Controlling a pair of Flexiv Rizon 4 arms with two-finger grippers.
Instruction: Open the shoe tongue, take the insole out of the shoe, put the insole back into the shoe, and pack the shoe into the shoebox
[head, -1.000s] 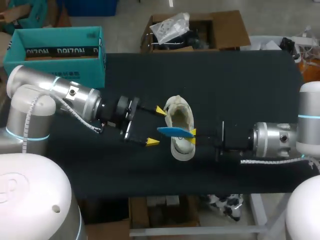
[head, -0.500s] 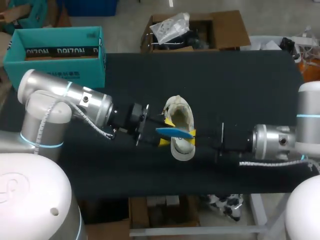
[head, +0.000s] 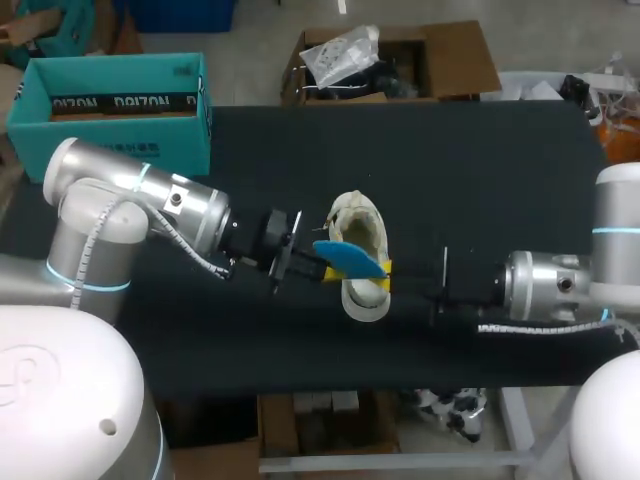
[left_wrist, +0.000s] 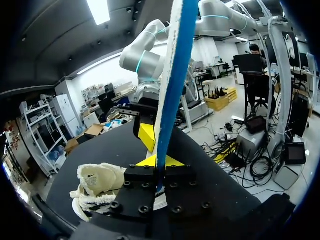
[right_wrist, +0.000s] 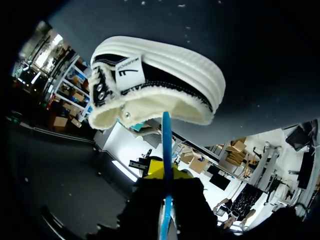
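2 robot arms meet over the middle of a black table (head: 480, 170), seen from above. The left arm enters from the left, its silver forearm slanting toward the centre and its wrist held nearly level, fingers pointing toward the right. The left gripper (head: 318, 270) is pinched on the near end of a blue insole (head: 350, 259). In the left wrist view the insole stands edge-on between the 2 black finger blocks, which press against it from both sides.

The right arm enters from the right, its forearm lying level and pointing straight to the left. The right gripper (head: 385, 268) is closed on the opposite end of the same insole. In the right wrist view the thin blue edge runs up from between its dark fingers toward the shoe ahead. The insole spans crosswise between the 2 grippers, just above the shoe.

The cream-white shoe (head: 362, 232) rests on the table directly under the insole, its length running from the far side toward the near side. A teal shoebox (head: 110, 100) sits open at the far left corner, well apart from the shoe.
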